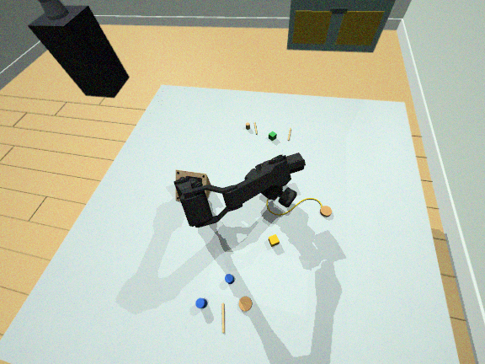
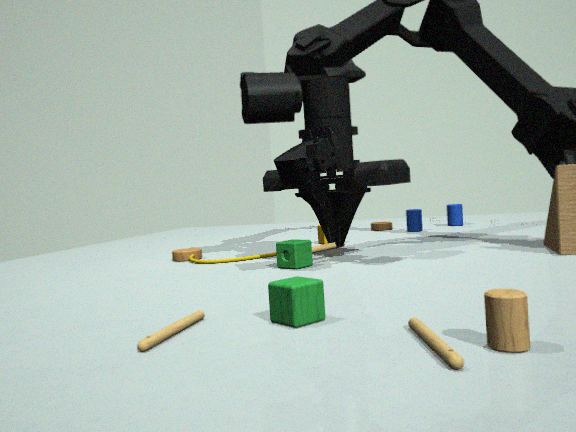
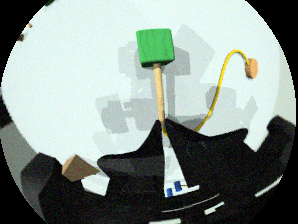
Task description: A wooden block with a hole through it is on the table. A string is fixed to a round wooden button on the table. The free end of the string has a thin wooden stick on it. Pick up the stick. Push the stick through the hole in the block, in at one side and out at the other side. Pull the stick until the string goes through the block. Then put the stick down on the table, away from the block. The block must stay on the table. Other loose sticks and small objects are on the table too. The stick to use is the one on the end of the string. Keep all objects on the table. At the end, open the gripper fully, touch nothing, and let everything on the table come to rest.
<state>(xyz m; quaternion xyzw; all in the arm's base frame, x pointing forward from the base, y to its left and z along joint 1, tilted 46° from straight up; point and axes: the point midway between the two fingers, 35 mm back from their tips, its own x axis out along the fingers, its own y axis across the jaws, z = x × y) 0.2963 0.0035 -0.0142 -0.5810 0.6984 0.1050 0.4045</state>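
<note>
Top: trailing the yellow string (image 1: 309, 199) (image 2: 230, 260) (image 3: 220, 85) to the button (image 1: 326, 211) (image 2: 187, 254) (image 3: 251, 68), right of centre. Exterior: pinching the stick (image 2: 325, 247) (image 3: 160, 92) mid-frame, gripper (image 2: 338, 244) (image 3: 161, 121) nearly closed. Wrist: meeting the green block (image 2: 294, 254) (image 3: 155, 46), upper middle, with the stick's far end; can't tell depth in hole.

block (image 2: 301, 257) (image 3: 155, 47): green | string (image 2: 232, 260) (image 3: 220, 85): yellow | gripper (image 2: 339, 244) (image 3: 161, 121): black

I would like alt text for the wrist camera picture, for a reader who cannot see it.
A black gripper holds a thin wooden stick whose far end meets the near side of a green block. To the right, a curving yellow string leads to a round wooden button on the pale table.
</note>
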